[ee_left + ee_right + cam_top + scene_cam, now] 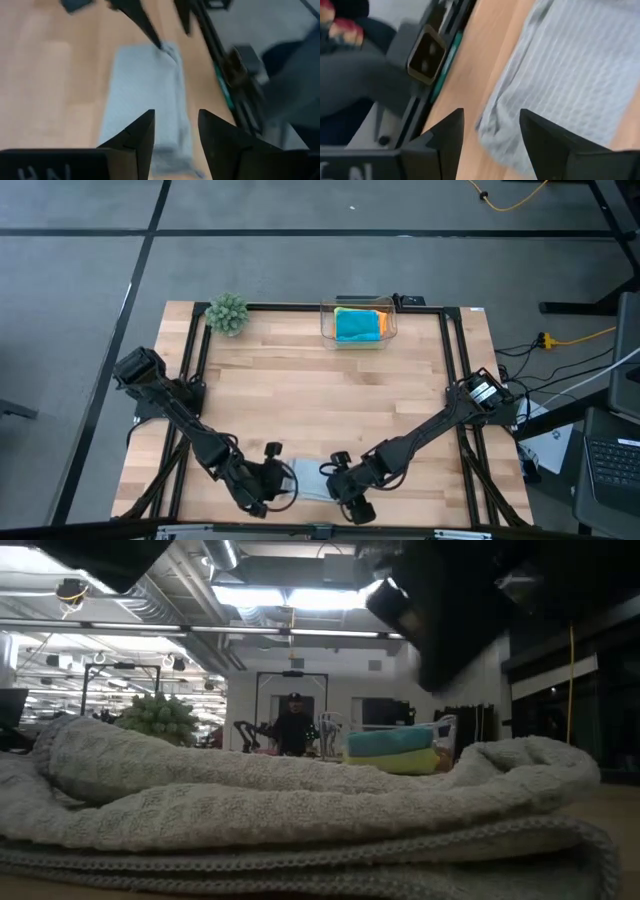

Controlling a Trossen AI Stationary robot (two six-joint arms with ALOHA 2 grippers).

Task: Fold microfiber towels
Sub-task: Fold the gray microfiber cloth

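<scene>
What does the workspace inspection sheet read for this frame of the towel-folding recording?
Surface: wooden table, dark frame rails.
Job's things: grey towel partly folded at the near edge; turquoise towel atop a lime green towel in the clear box at the far edge, orange edge beside them.
Clutter: small green plant, far-left corner.
Grippers: left claw open at the grey towel's left end; right claw open at its right end.
Cables: yellow cable and dark leads on the floor to the right.
Surroundings: person beyond the table.
</scene>
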